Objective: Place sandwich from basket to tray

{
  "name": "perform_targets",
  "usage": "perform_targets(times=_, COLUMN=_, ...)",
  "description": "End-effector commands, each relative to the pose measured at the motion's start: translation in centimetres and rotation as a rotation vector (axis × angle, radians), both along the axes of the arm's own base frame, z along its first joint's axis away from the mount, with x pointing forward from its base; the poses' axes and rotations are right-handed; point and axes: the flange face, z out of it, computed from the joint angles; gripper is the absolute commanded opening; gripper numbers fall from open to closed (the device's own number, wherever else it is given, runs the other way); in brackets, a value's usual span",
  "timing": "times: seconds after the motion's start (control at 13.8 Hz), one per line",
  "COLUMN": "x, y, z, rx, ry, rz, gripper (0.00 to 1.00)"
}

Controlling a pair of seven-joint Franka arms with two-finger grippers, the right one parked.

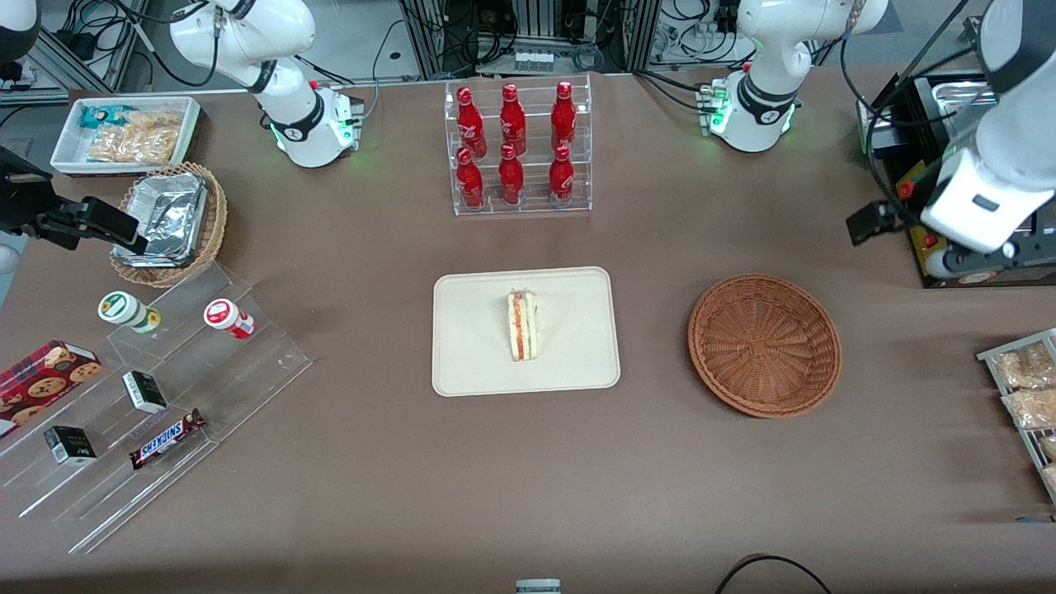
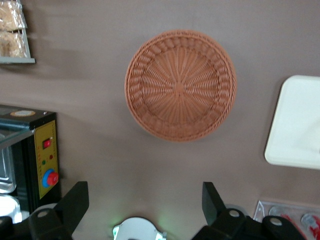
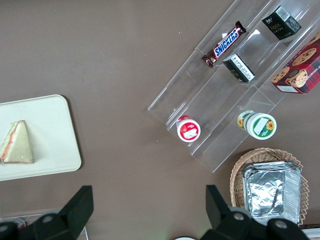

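The sandwich (image 1: 522,326) (image 3: 17,145), a pale wedge with red and green filling, lies on the cream tray (image 1: 470,346) (image 3: 50,130) at the table's middle. An edge of the tray (image 2: 295,125) also shows in the left wrist view. The reddish-brown wicker basket (image 1: 765,344) (image 2: 180,85) sits beside the tray toward the working arm's end, with nothing in it. My gripper (image 2: 145,205) (image 1: 965,260) hangs high above the table, farther from the front camera than the basket and next to a black box. It is open and holds nothing.
A clear rack of red bottles (image 1: 518,148) stands farther back than the tray. The black box with a red button (image 1: 949,190) (image 2: 45,160) is close to my gripper. A rack of snack packets (image 1: 1023,388) lies at the working arm's end. A clear stepped shelf of snacks (image 1: 148,388) lies toward the parked arm's end.
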Motion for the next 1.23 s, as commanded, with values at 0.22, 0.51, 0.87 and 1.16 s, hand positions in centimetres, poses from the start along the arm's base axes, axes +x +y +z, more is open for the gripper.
perform_targets(times=0.22, x=-3.1, y=1.3, z=1.8, rx=-0.036, ry=0.016, rz=-0.042, gripper=1.00)
perform_targets(times=0.51, x=-1.6, y=3.0, z=1.9, rx=-0.079, ry=0.001, rz=-0.013, gripper=1.00)
perform_targets(times=0.87, x=-1.2, y=3.2, z=2.2, rx=-0.068, ry=-0.036, rz=-0.019, gripper=1.00)
perform_targets(times=1.16, x=-0.5, y=3.5, z=2.4, rx=-0.073, ry=-0.088, rz=-0.078, gripper=1.00)
